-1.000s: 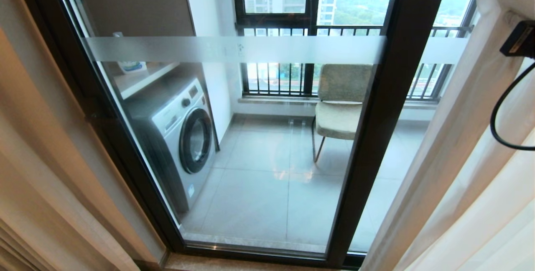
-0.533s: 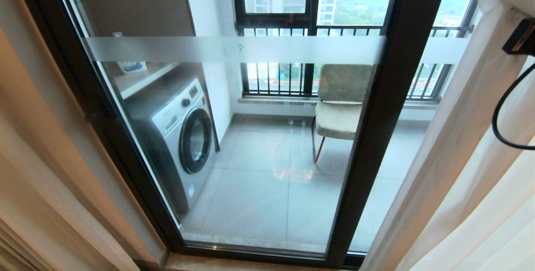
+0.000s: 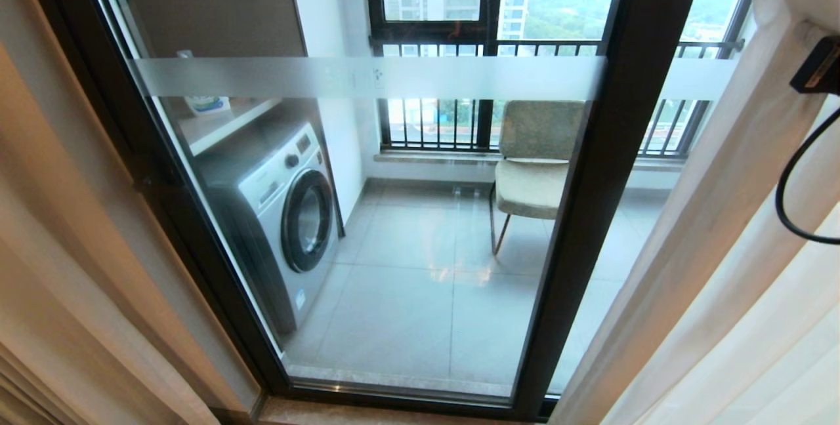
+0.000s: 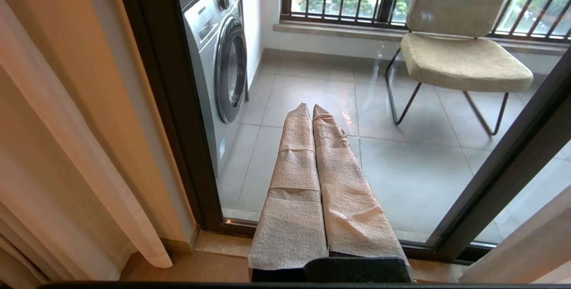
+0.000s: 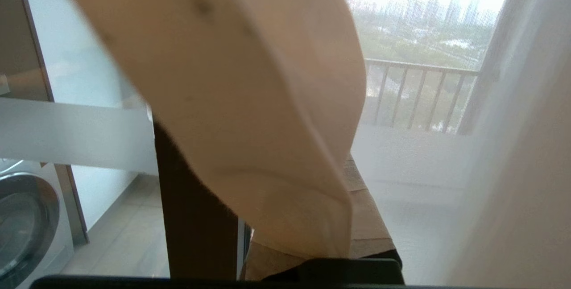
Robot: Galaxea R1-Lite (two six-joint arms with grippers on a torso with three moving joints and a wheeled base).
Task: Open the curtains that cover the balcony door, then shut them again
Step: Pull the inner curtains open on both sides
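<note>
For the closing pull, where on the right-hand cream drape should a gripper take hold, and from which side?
Best guess: pinch the right cream drape on its inner vertical edge, the hem beside the dark door frame, coming from the glass side. The fabric hangs in long loose folds, so closing across that thin hem should gather a fold rather than slide off the flat face.

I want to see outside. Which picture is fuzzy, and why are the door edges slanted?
Right wrist view: a cream curtain fold hangs close to the lens, blurred, hiding much. Head view: sharp, but the wide lens leans the balcony door frame. Left wrist view: clear, shut left gripper.
</note>
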